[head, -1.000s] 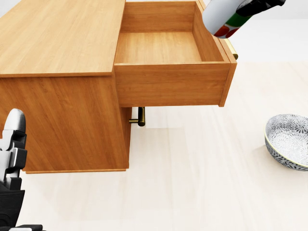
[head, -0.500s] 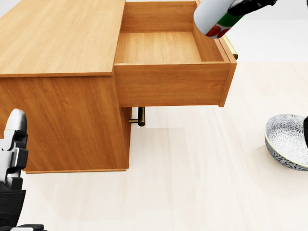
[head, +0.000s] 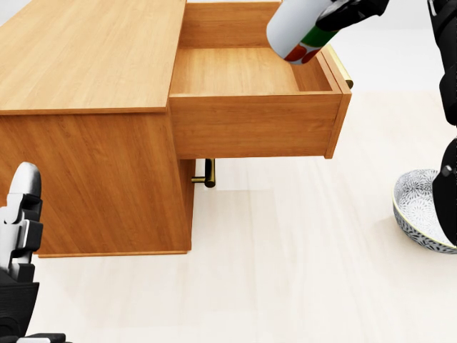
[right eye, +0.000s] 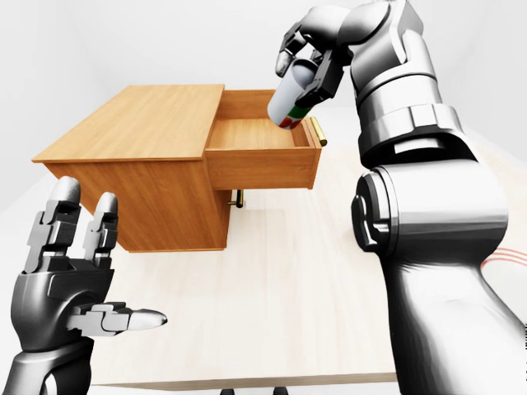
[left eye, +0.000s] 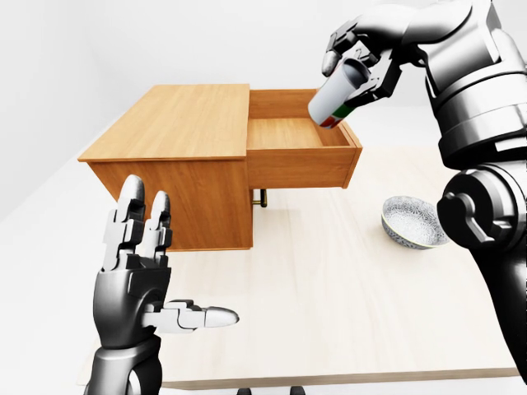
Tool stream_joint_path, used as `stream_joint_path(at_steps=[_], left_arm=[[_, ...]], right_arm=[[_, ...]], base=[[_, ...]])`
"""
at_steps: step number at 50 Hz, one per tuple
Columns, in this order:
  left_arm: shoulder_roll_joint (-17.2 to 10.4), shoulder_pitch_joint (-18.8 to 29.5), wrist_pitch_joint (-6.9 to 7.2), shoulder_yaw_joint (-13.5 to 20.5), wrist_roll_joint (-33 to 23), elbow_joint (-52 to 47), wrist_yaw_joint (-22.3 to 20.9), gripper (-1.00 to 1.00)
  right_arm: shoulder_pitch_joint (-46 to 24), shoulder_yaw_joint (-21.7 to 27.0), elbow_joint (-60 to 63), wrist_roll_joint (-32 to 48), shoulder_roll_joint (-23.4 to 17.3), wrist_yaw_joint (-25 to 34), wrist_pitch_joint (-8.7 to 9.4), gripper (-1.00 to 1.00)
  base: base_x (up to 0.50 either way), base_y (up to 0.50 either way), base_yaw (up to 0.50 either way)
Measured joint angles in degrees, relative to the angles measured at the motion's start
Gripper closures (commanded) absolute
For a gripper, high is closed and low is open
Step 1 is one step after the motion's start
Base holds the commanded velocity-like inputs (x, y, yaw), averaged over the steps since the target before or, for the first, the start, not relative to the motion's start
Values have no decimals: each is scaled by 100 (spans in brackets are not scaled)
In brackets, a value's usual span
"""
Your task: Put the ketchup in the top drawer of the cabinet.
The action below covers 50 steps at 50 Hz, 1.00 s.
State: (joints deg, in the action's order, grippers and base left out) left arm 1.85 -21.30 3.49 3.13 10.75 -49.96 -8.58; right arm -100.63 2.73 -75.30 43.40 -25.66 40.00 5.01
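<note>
The ketchup is a white bottle with a red and green label. It hangs tilted over the right end of the open top drawer, and my right hand is shut round it. The wooden cabinet fills the left of the head view, its drawer pulled out to the right with a bare floor. My left hand stands low at the left, open with its fingers spread, holding nothing and well clear of the cabinet.
A patterned grey bowl sits on the pale tabletop to the right of the cabinet, partly covered by my right arm in the head view. A brass handle sticks out under the drawer. The table's near edge runs along the bottom.
My right hand has carried the ketchup leftward, from beside the drawer's right wall to over its inside. My right arm now shows at the head view's right edge, over the bowl.
</note>
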Motion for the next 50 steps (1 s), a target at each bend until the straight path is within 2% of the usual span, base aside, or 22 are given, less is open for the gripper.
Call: stream_joint_path(at_steps=[23,50], left_arm=[[11,20,48,48,48,-16,-19,-100],[6,6,-29,4,5,71,-32,-100]], right_arm=[[290,-38,-111,146,249,0,0,100],[246,-69,-141,378,442,0,0,100]], base=[[0,0,0],[0,0,0]])
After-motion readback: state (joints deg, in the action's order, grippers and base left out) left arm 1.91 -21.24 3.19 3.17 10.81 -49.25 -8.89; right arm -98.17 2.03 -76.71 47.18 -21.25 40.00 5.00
